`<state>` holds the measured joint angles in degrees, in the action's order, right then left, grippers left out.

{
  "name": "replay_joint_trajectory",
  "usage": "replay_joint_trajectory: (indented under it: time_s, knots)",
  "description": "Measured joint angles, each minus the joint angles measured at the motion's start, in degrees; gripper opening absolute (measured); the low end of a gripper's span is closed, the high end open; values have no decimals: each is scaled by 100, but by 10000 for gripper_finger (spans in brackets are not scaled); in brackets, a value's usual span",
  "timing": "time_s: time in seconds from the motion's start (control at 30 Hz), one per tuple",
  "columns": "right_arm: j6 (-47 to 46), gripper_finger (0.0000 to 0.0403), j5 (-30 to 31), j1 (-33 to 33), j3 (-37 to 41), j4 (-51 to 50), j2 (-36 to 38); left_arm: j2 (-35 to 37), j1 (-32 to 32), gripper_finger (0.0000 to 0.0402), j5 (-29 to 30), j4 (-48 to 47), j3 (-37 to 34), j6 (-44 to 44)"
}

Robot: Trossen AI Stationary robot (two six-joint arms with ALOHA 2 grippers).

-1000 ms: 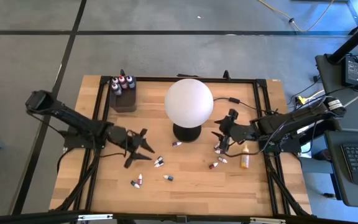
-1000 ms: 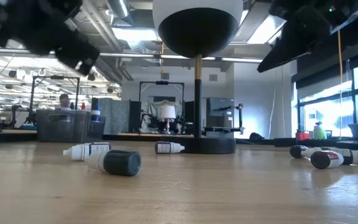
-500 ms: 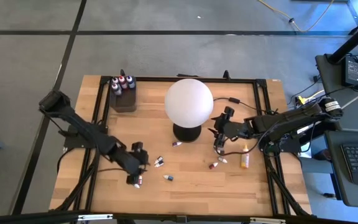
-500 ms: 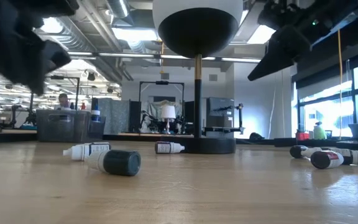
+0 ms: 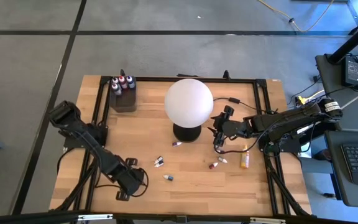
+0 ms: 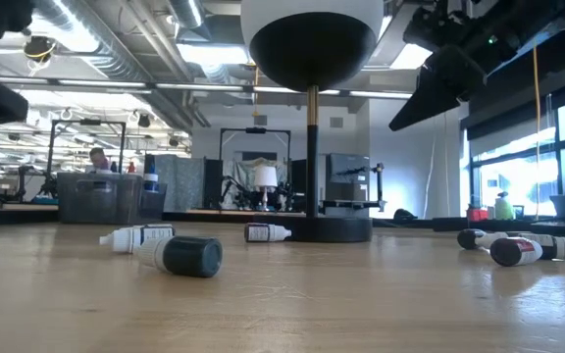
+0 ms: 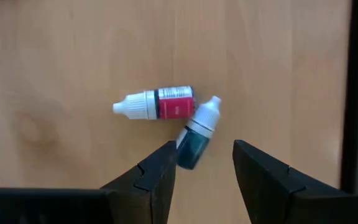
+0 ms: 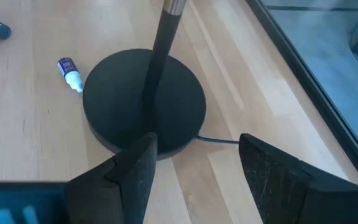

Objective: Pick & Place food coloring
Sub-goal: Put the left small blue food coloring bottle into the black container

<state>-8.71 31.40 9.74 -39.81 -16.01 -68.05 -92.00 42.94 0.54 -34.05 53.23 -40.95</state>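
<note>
Teal bottle [image 7: 197, 138] btwn open left end effector [image 7: 202, 163] fingers, untouched.

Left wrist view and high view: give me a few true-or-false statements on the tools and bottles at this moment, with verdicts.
1. The left tool is open above two lying dropper bottles. True.
2. The red-labelled bottle stands upright. False: it lies on its side, touching the teal bottle.
3. The right tool grips the orange bottle. False: it is open and empty, facing the lamp base.
4. Capped bottles stand in the dark tray. True.
</note>
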Motion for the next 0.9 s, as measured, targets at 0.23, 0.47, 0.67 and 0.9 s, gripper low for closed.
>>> replay_joint_trajectory:
  time_s: [0.23,0.47,0.67,0.9]
  knots:
    - [-151,229,-6,2,0,-4,0,-349,96,155,217,43,-19,-43]
    - [-146,229,-7,2,0,-4,0,-633,96,155,159,36,0,15]
    - [-144,229,-4,4,0,-4,0,-619,96,155,166,53,-8,15]
    - [-146,230,-4,2,0,-4,0,-621,96,155,168,66,-13,15]
